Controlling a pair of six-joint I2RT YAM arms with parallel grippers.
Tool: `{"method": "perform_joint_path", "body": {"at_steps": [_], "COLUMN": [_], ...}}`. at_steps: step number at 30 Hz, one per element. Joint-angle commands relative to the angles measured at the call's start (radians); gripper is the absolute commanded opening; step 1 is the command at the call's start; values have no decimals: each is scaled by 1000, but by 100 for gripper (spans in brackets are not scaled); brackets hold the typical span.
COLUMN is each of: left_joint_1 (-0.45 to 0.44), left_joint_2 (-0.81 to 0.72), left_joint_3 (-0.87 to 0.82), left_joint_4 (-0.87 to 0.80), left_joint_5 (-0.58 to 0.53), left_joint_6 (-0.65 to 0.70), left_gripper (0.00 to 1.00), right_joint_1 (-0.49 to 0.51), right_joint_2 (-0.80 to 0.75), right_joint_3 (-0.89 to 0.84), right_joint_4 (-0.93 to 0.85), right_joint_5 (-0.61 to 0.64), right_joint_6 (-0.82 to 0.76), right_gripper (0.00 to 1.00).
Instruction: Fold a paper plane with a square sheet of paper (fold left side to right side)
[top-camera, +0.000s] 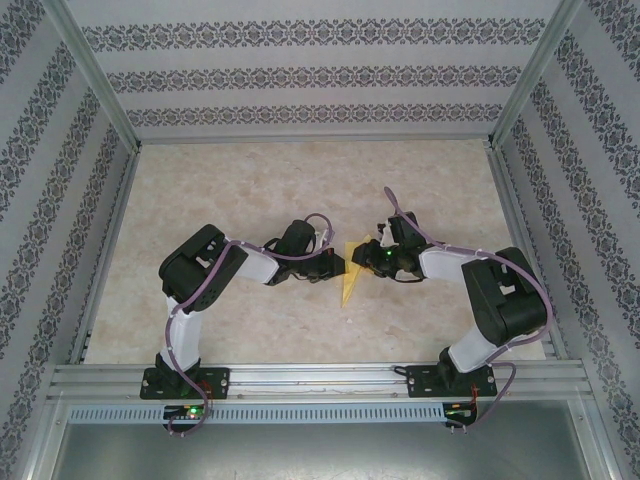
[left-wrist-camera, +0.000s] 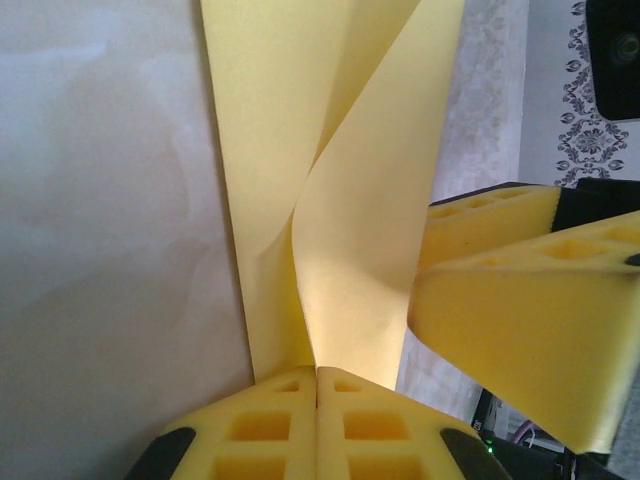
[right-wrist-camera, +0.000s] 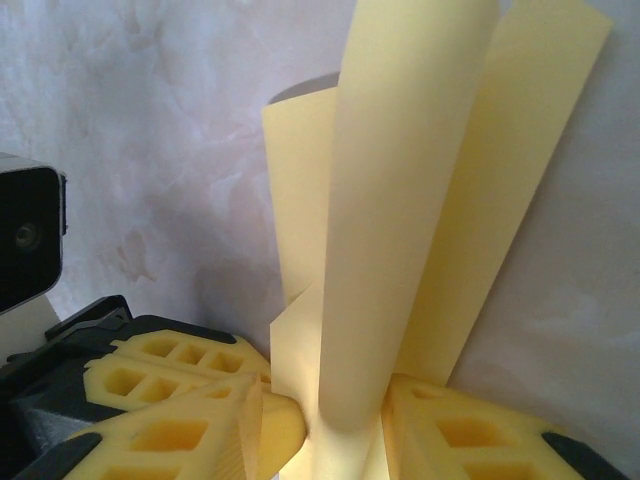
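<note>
Yellow paper (top-camera: 351, 277) sits between both arms, mid-worktop (top-camera: 250, 190), pointed end toward near edge. Left tool (left-wrist-camera: 317, 372) fully closed, pinching paper where layers meet. Right tool (right-wrist-camera: 345, 440) part open, jaws astride paper strip, no clear pinch.

Progress, judged: early folds done, sheet already a narrow wedge of several layers. Flaps splay loose, not pressed flat.

Left to do: bring left side over onto right, crease, flatten into finished dart.
</note>
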Motion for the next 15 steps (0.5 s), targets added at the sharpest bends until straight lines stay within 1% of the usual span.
{"method": "perform_joint_path", "body": {"at_steps": [1, 7, 15], "left_joint_1": [14, 14, 14], "left_joint_2": [65, 63, 61], "left_joint_3": [-7, -3, -2], "left_joint_4": [-129, -147, -168], "left_joint_5": [-125, -139, -157], "left_joint_6": [54, 60, 60], "left_gripper": [4, 4, 3], "right_joint_1": [-7, -11, -31], "right_joint_2": [-22, -31, -100], "right_joint_3": [-14, -17, -18], "right_joint_4": [1, -32, -104], "right_joint_5": [-7, 14, 25], "right_joint_6": [12, 0, -30], "right_gripper": [36, 35, 35]}}
